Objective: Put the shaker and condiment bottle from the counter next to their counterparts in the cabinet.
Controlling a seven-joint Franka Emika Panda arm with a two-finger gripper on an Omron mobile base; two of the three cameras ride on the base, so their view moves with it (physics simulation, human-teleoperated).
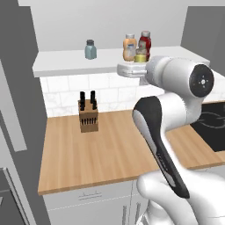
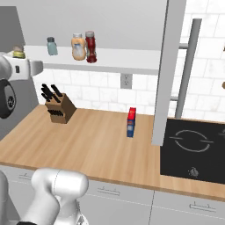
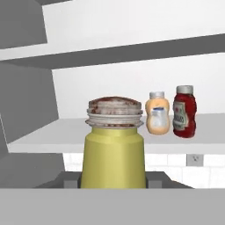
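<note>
Up at shelf height, the gripper (image 3: 112, 182) is clamped on the yellow-green shaker (image 3: 113, 151), which fills the lower centre of the hand view, upright, its rounded silver-grey cap on top and a dark finger tip (image 3: 68, 179) pressed against each side of its body. In the left base view the same shaker (image 1: 140, 55) shows at the upper centre, just above the white hand, in front of the bottles. In the right base view it (image 2: 18, 52) sits at the far upper left, above the arm's wrist.

On the white cabinet shelf (image 1: 66, 66) the red condiment bottle (image 1: 145, 41) stands upright just beside the pale orange bottle (image 1: 129, 47); the two look close to touching, with the red one to the right. In the hand view they stand at centre right, the condiment bottle (image 3: 184, 111) and orange bottle (image 3: 157, 113) side by side on the shelf (image 3: 52, 138). The blue-grey shaker (image 1: 90, 49) stands well apart from them, further left on the shelf.

Below, on the wooden counter (image 1: 110, 154), a knife block (image 1: 88, 115) sits near the tiled wall. The right base view shows a small red and blue box (image 2: 131, 122) upright mid-counter and a black cooktop (image 2: 193, 149) at the right.
</note>
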